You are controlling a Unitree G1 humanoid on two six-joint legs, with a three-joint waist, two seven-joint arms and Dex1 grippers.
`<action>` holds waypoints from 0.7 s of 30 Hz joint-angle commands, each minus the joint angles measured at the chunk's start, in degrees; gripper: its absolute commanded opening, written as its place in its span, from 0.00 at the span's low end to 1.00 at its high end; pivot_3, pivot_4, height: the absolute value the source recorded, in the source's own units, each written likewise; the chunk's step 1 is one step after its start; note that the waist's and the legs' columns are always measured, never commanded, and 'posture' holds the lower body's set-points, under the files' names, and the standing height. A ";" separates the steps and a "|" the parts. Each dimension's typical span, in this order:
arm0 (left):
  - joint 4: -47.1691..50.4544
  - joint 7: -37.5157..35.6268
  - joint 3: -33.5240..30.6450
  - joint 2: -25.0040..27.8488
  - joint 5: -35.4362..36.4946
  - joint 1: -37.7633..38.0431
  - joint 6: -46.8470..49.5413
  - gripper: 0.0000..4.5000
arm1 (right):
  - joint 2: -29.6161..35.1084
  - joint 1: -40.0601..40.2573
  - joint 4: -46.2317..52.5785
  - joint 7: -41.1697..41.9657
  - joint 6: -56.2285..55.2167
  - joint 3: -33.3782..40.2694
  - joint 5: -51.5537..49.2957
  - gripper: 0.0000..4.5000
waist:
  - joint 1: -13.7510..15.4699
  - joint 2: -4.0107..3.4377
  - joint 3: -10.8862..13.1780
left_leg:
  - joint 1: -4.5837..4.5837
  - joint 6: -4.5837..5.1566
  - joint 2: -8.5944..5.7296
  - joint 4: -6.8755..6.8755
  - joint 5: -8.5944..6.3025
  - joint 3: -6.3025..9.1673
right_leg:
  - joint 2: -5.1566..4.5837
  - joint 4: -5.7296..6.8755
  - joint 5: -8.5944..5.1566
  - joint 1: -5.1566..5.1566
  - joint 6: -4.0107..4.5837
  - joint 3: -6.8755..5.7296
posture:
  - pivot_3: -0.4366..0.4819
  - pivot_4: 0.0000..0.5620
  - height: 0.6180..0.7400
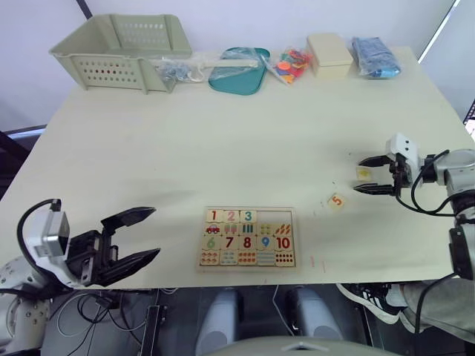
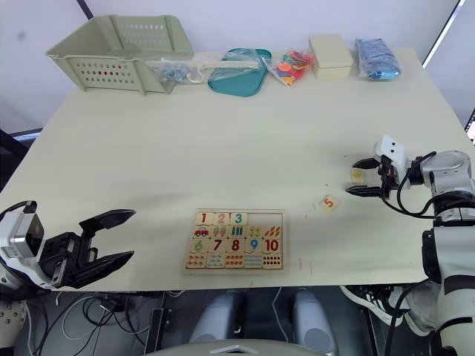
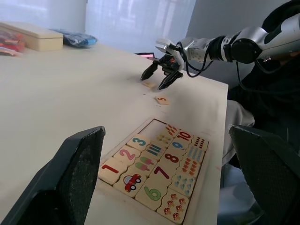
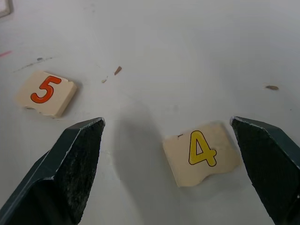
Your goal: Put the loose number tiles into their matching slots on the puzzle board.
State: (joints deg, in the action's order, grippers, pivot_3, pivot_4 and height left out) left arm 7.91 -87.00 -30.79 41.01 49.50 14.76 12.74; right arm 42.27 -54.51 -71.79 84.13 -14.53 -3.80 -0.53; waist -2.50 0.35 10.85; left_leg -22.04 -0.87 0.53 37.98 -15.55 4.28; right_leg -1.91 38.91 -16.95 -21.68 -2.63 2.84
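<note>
Left eye view: puzzle board (image 1: pixel 247 237) at lower centre of the table (image 1: pixel 223 141); tiles 1, 2, 3 seated in its upper row, two slots (image 1: pixel 274 216) bare. Tile 5 (image 1: pixel 337 200) lies loose right of the board. Right gripper (image 1: pixel 373 175) at right edge, fingers spread wide around tile 4 (image 1: pixel 363 173), gripping nothing. Left gripper (image 1: pixel 137 236) lower left, wide open, empty.

Right wrist view: tile 4 (image 4: pixel 202 152) lies flat between the fingers (image 4: pixel 70 164), touching neither; tile 5 at upper left.

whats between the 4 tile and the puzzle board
The 5 tile lies on the table between the 4 tile and the puzzle board, seen in the left eye view.
</note>
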 commanded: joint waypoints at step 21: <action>-9.10 -5.50 1.86 3.61 0.84 0.80 -8.52 1.00 | 1.62 0.79 -0.44 -2.23 -3.71 1.09 2.92 0.83 | -0.04 -0.02 0.01 | 0.01 0.00 0.00 -0.02 0.00 0.01 | 0.00 0.02 0.00 -0.01 0.00 0.00 | 0.48 0.27 1.00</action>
State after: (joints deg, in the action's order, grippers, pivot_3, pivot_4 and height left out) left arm -1.33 -90.46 -28.56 43.66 49.59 15.41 5.09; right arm 42.52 -54.23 -72.56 81.71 -16.91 -3.27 1.96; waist -2.53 0.32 10.87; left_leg -22.03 -0.86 0.54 37.96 -15.56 4.29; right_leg -1.91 38.94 -16.95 -21.69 -2.63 2.84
